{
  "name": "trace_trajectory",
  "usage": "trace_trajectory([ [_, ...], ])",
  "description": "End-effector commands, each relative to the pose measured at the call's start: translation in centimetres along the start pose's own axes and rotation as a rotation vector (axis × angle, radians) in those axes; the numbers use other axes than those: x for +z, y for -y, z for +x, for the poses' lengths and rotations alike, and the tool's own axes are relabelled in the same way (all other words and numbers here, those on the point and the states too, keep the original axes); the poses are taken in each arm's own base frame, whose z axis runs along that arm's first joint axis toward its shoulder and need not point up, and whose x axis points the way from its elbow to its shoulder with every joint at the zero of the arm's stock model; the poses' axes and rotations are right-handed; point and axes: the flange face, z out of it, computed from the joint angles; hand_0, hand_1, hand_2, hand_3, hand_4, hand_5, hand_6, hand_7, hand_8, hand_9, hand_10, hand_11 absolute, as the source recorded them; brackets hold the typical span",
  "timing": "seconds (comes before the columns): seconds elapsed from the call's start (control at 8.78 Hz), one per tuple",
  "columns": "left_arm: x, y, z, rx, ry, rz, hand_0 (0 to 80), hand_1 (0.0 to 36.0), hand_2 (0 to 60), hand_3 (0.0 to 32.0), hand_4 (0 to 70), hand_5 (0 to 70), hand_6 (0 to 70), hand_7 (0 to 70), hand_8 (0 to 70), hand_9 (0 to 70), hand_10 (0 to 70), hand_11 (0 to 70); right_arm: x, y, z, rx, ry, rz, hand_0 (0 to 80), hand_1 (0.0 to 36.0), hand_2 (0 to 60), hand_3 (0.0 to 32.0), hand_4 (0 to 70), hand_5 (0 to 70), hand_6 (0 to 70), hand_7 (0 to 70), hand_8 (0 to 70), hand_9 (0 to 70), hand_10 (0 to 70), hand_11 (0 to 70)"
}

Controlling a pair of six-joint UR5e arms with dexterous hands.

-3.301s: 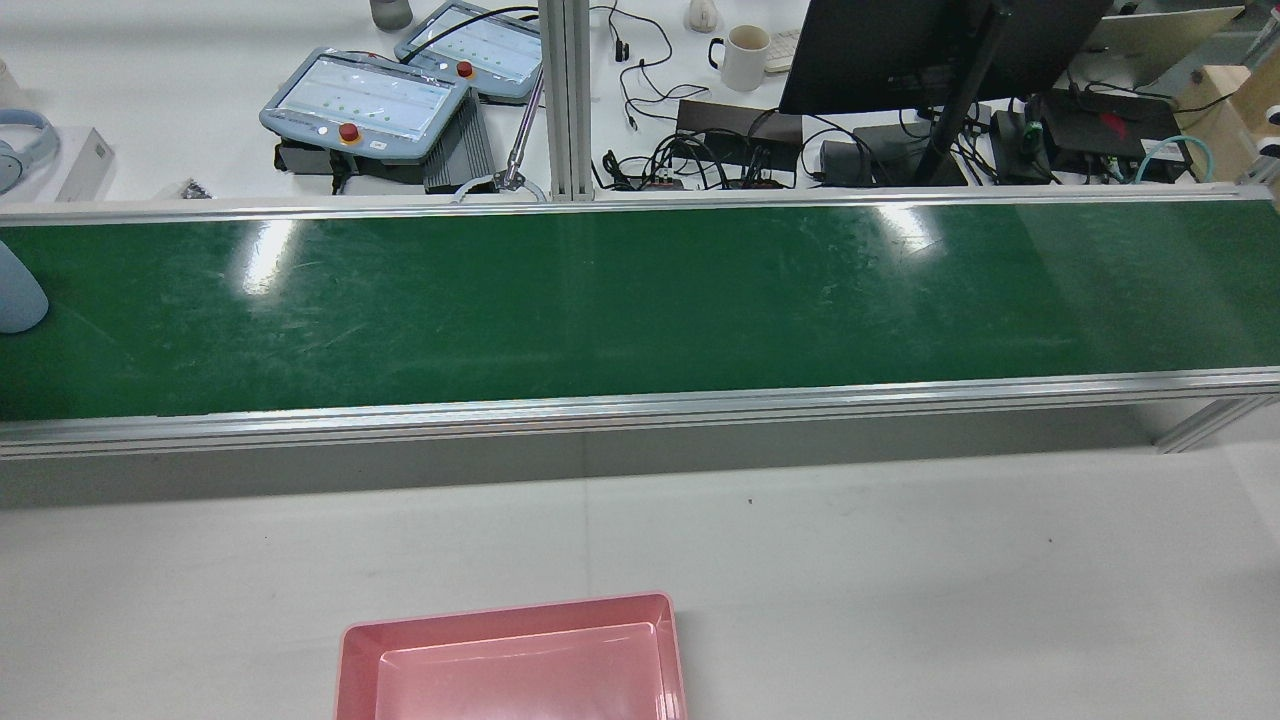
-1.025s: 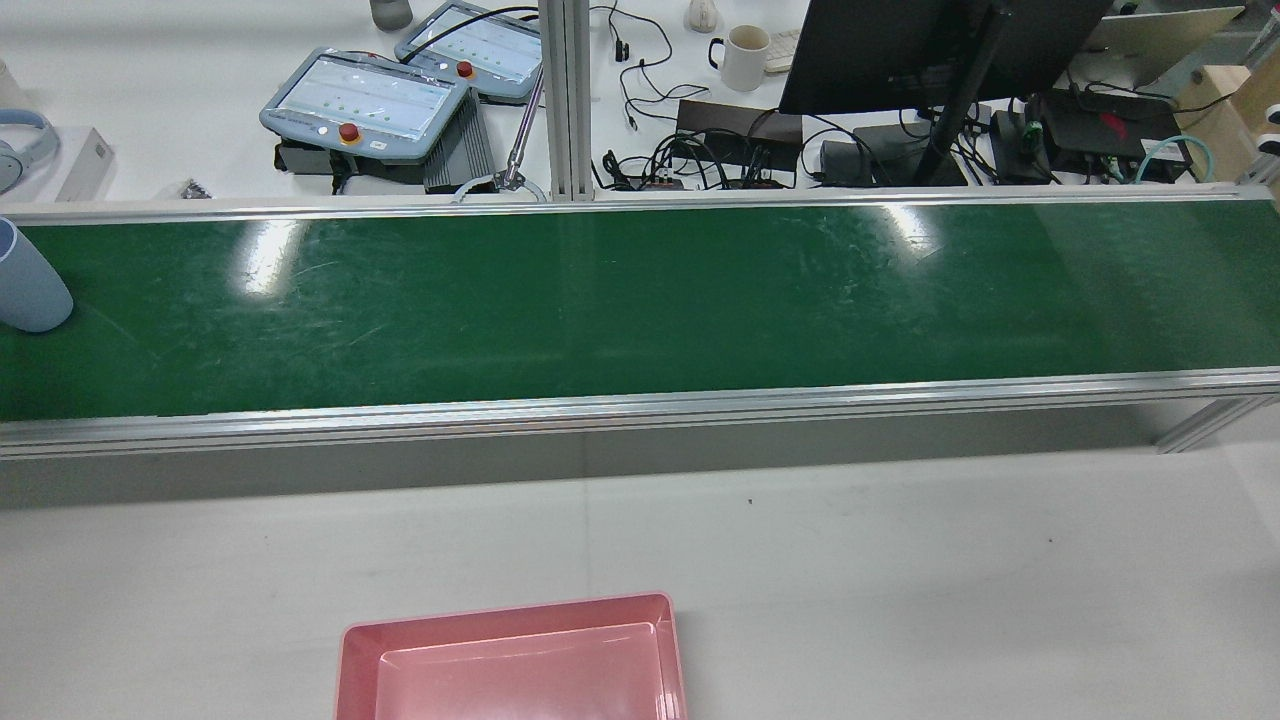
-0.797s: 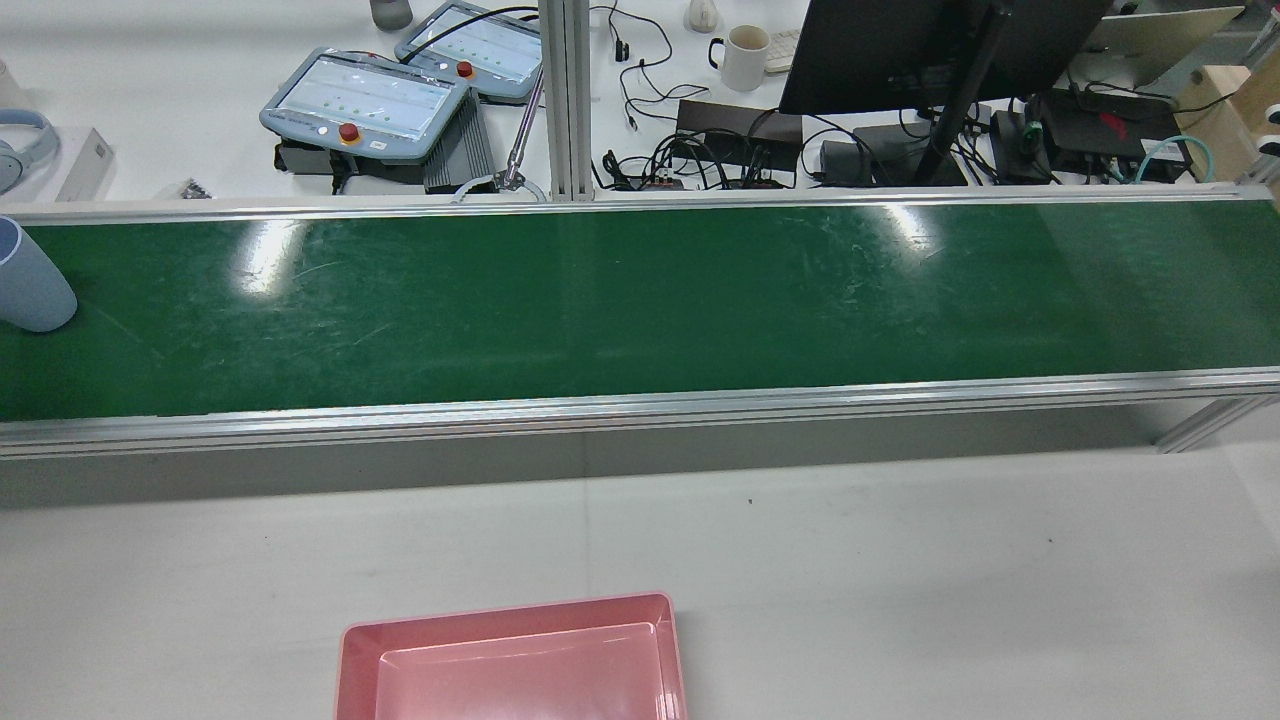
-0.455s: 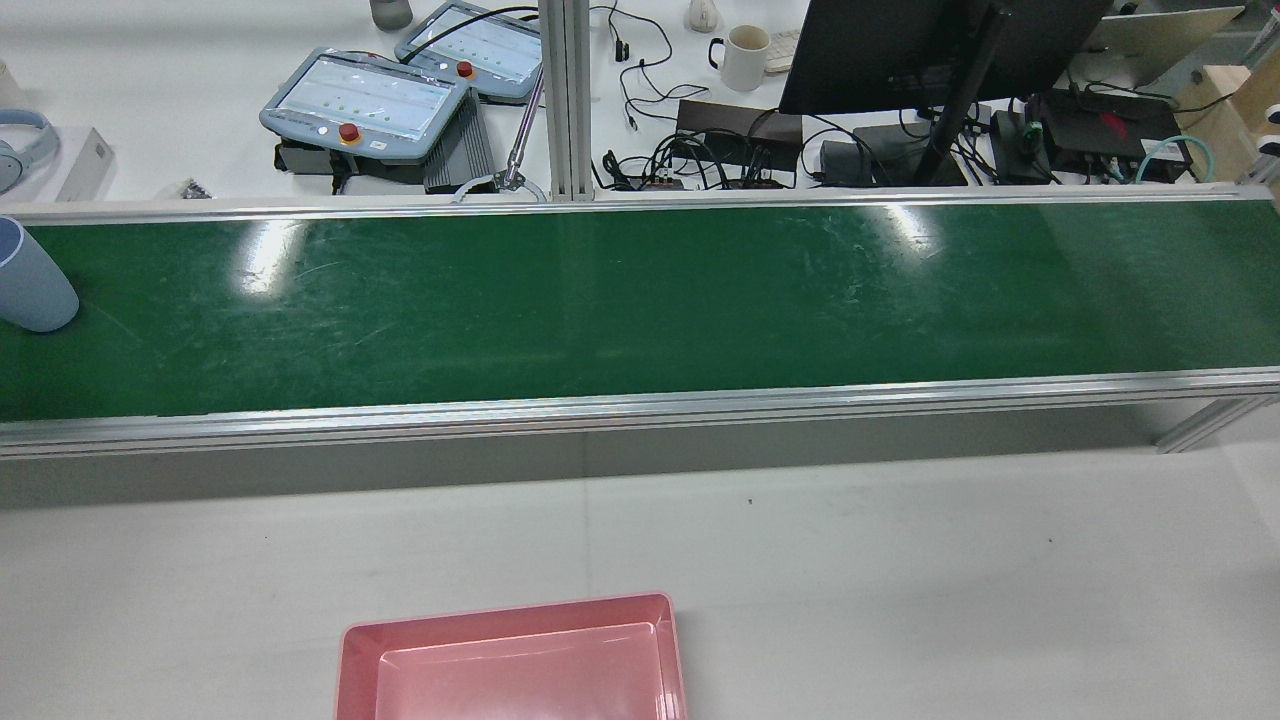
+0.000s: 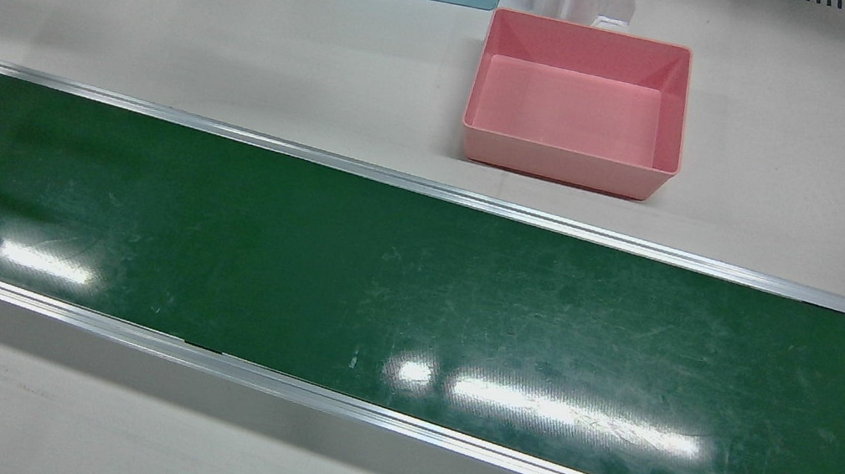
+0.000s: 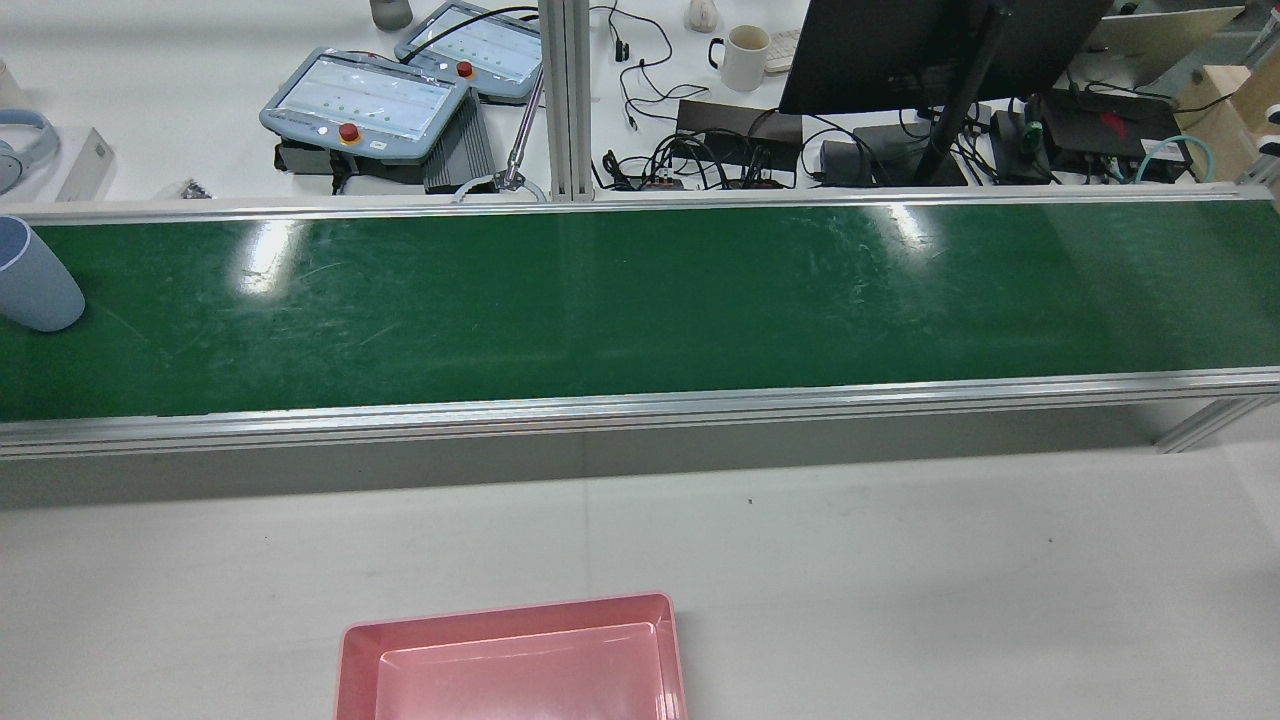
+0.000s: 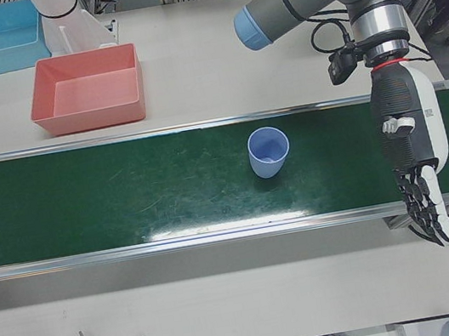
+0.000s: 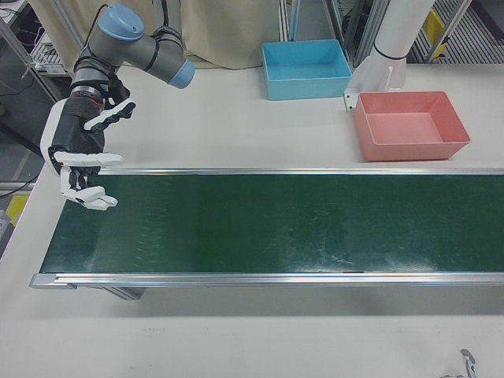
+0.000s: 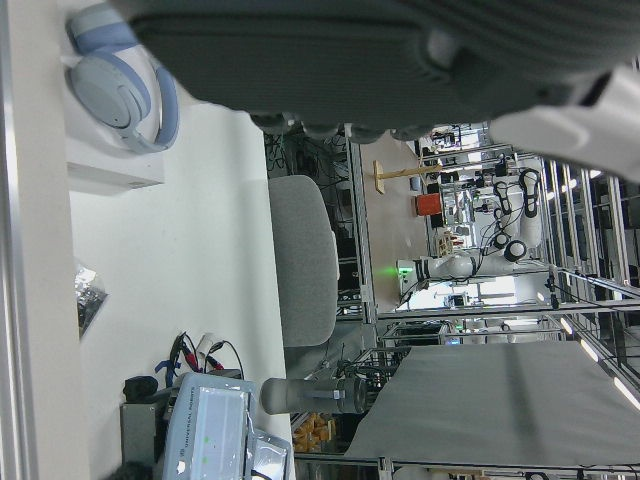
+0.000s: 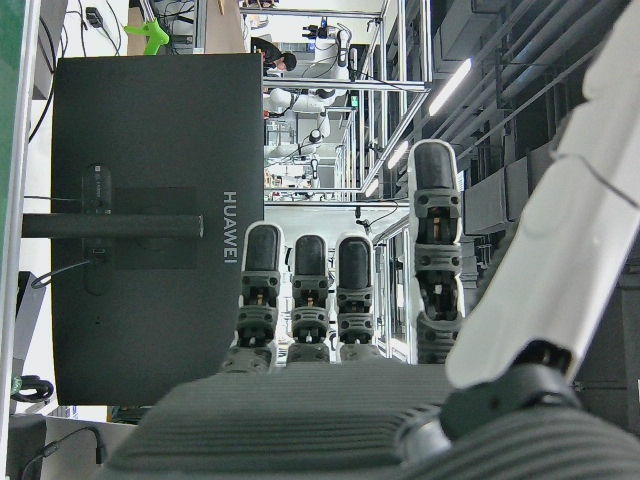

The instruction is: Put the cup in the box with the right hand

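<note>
- Right hand [image 8: 81,161] is seen spread and empty in the right-front view, held over the far end of the green belt [image 8: 268,224], with nothing touched.
- Left hand [image 7: 415,166] is hung at the opposite end of the belt, its fingers stretched out and pointed downward; nothing is held by it.
- Over the last seconds the light blue cup [image 7: 269,151] has been carried a little further into the rear view, from a sliver at that view's left edge to a mostly visible body [image 6: 35,287]. It is judged that the belt is running and the cup is being brought toward the right hand.
- The cup is stood upright on the belt, mouth up, well apart from both hands.
- The pink box [image 7: 88,89] is set on the worktop [image 5: 170,10] beside the belt, empty; a blue box [image 8: 307,68] is placed just beyond it.
- No grasp has begun; the task is judged to be at its waiting stage.
</note>
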Motion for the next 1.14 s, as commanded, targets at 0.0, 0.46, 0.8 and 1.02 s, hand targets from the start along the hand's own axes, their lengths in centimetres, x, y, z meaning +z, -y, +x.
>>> trace_trajectory([
  [0.0,0.00,0.00,0.00,0.000,0.000,0.000,0.0,0.0,0.0,0.0,0.0,0.0,0.0,0.0,0.0,0.0,0.0,0.0,0.00,0.00,0.00,0.000,0.000,0.000,50.2,10.5,0.0,0.0,61.2,5.1,13.9,52.3,18.9,31.1,22.3,32.5],
  [0.46,0.00,0.00,0.00,0.000,0.000,0.000,0.0,0.0,0.0,0.0,0.0,0.0,0.0,0.0,0.0,0.0,0.0,0.0,-0.01,0.01,0.00,0.000,0.000,0.001,50.3,10.6,0.0,0.0,61.9,5.2,14.3,53.6,19.2,31.8,23.2,33.7],
  [0.8,0.00,0.00,0.00,0.000,0.000,0.000,0.0,0.0,0.0,0.0,0.0,0.0,0.0,0.0,0.0,0.0,0.0,0.0,0.02,-0.08,0.00,0.000,0.000,-0.002,50.4,10.6,0.0,0.0,61.8,5.2,14.3,53.3,19.1,31.5,23.0,33.4],
  [1.02,0.02,-0.01,-0.08,-0.001,0.001,0.000,0.0,0.0,0.0,0.0,0.0,0.0,0.0,0.0,0.0,0.0,0.0,0.0,-0.01,0.01,0.00,0.000,0.000,0.001,50.3,10.6,0.0,0.0,62.0,5.2,14.3,53.5,19.3,31.9,23.4,34.0],
])
